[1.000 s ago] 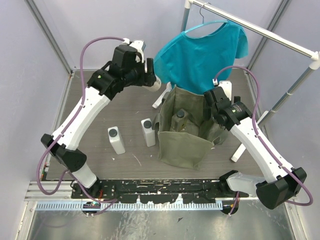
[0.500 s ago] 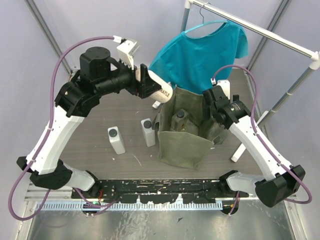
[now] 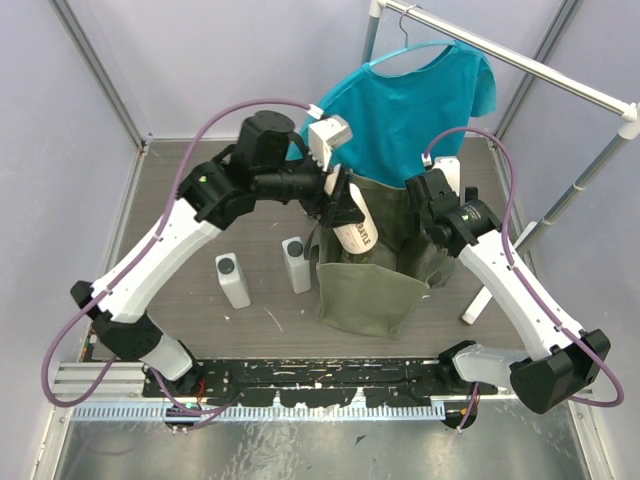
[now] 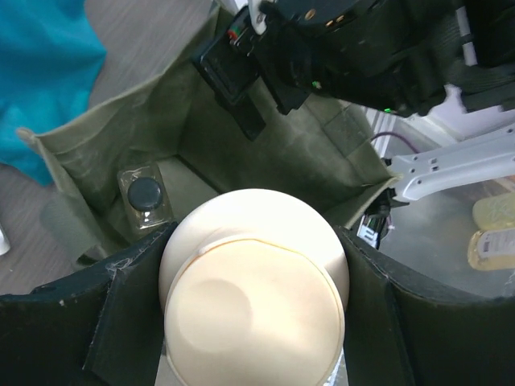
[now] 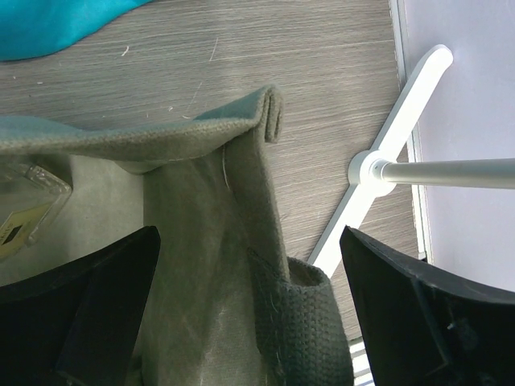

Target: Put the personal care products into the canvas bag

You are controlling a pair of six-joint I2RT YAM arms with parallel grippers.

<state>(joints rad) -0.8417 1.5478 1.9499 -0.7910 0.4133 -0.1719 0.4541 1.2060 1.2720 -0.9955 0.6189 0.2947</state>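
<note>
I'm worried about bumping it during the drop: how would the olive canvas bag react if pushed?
Probably floppy: the canvas bag has a curled rim and creased walls, so a nudge would likely dent the fabric rather than slide it. Likely light too: only one small bottle shows inside, so a firm push might shift or tip it.

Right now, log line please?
left gripper: grips cream bottle over canvas bag | right gripper: open astride rim | inside: clear bottle | table: two white bottles
</note>
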